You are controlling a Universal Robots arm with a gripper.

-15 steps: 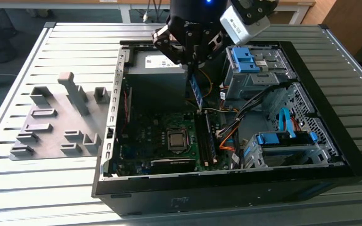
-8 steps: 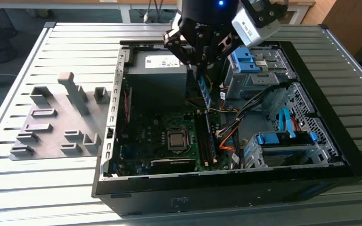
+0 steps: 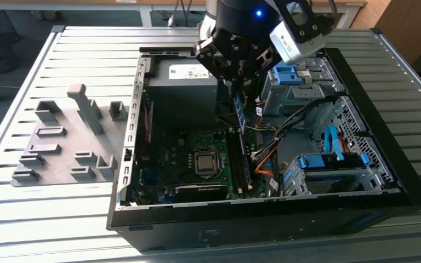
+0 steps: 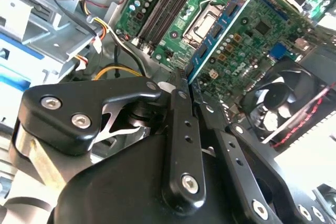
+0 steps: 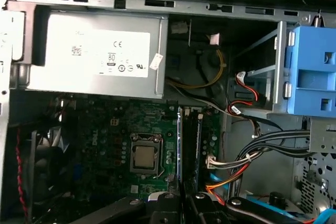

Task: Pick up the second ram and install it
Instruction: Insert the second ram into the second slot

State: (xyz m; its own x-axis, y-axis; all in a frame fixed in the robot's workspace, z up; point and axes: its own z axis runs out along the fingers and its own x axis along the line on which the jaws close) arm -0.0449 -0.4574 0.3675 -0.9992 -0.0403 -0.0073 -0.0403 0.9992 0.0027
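In the exterior view, an open computer case is seen lying on a slatted metal table. The gripper is held above the case, over the motherboard, and is closed on the second ram, which hangs on edge from the fingers, its lower end close above the memory slots beside the processor socket. A grey power supply is seen at the far end of the case, just behind the gripper. A grey fixture plate with plastic blocks is laid on the table, right beside the case, on the exterior view's left.

In the second wrist view, the black fingers are seen pressed together on the thin edge of the second ram, whose blue label runs away from the fingers over the motherboard. The processor socket lies just beside the stick, and a case fan is seen near it.

In the first wrist view, the second ram is seen edge-on, rising from the fingertips, beside the memory slots and the processor socket. The power supply is seen beyond the motherboard, and a blue drive bracket stands to the far side of the slots.
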